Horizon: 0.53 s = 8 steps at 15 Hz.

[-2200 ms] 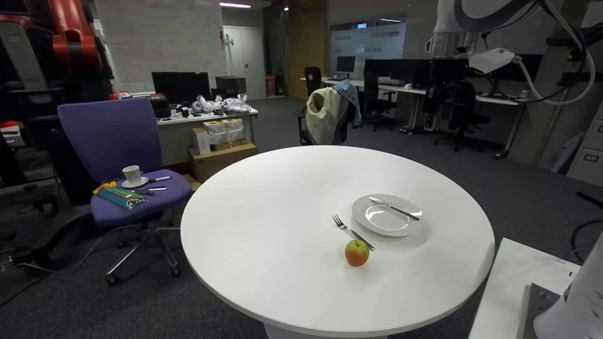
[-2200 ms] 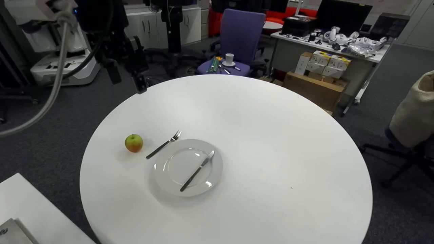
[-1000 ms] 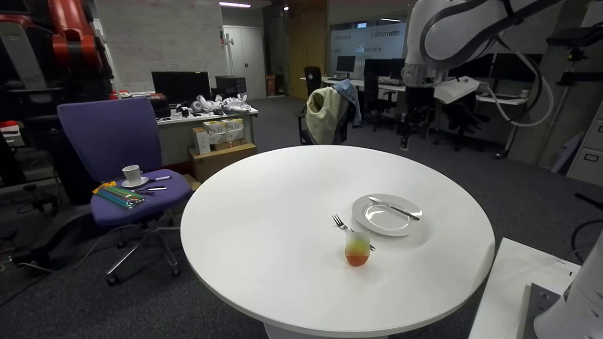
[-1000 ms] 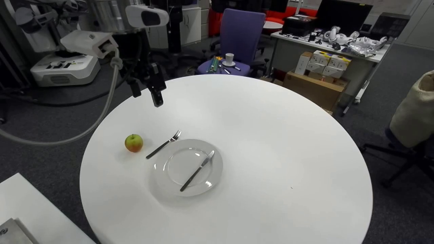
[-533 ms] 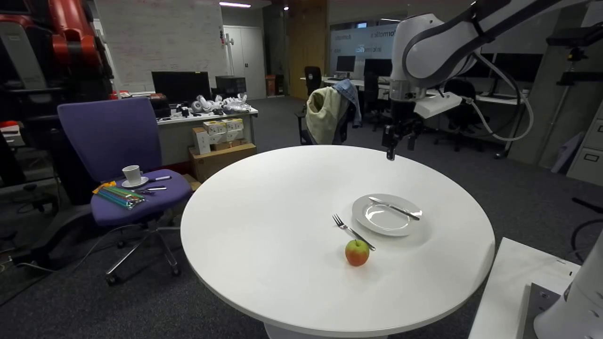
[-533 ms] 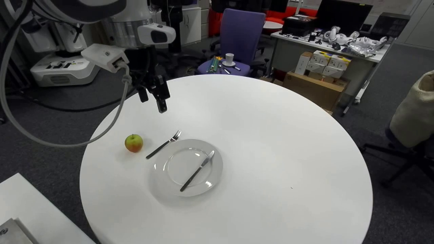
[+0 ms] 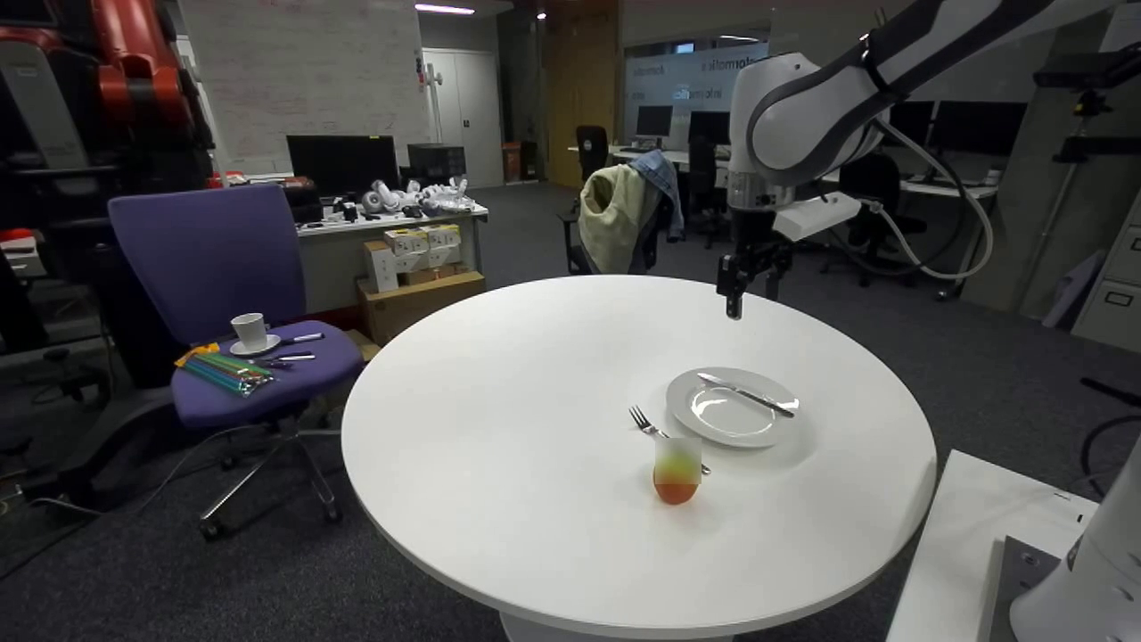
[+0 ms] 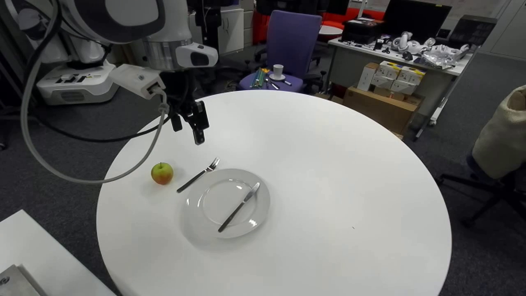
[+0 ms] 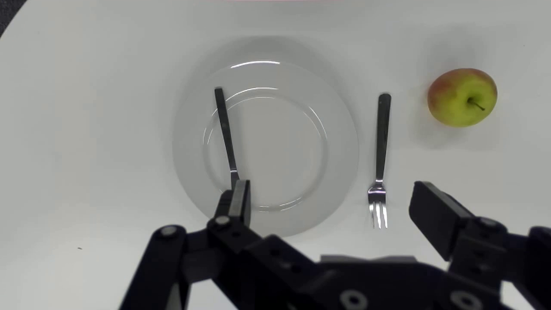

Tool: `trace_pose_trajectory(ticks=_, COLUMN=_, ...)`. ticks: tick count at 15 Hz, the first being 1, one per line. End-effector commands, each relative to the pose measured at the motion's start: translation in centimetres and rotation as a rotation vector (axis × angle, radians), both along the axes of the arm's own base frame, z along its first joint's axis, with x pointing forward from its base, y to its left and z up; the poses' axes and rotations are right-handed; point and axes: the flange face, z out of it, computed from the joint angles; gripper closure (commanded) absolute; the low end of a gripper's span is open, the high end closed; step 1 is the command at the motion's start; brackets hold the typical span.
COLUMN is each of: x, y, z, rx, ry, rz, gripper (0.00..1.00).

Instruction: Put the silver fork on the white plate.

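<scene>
The silver fork lies flat on the round tabletop between the apple and the plate, in both exterior views (image 7: 649, 428) (image 8: 194, 179) and in the wrist view (image 9: 382, 133). The white plate, in both exterior views (image 7: 724, 416) (image 8: 224, 197) and in the wrist view (image 9: 280, 146), sits just beside the fork. My gripper (image 8: 188, 132) hangs above the table, apart from everything, in both exterior views (image 7: 753, 303). In the wrist view its fingers (image 9: 330, 189) are wide apart and empty. The fork's tines appear between them, nearer the right finger. The left finger hides the knife's blade.
A knife (image 9: 225, 125) lies on the plate, also in both exterior views (image 7: 749, 394) (image 8: 239, 207). A red-green apple (image 9: 460, 99) stands beside the fork's handle; it is partly blurred in an exterior view (image 7: 675, 492). The table (image 8: 349, 164) is round and white.
The arm has come in over the table from its far edge and lowered, bringing the open gripper nearer the fork and plate. Fork, plate, knife and apple have not moved.
</scene>
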Motion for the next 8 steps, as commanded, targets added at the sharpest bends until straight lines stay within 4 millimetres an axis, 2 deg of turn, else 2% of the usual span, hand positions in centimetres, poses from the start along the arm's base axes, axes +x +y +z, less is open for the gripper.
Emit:
trace_pose_trajectory(ticks=1, x=0.0, y=0.0, z=0.0, rx=0.0, ry=0.001, rz=0.0, gripper=0.0)
trace_pose_trajectory(ticks=5, x=0.2, y=-0.3, z=-0.2, rx=-0.001, ry=0.008, rz=-0.008, gripper=0.0)
trace_pose_trajectory(ticks=8, x=0.9, y=-0.2, z=-1.8, rx=-0.015, ry=0.039, rz=-0.027, gripper=0.0)
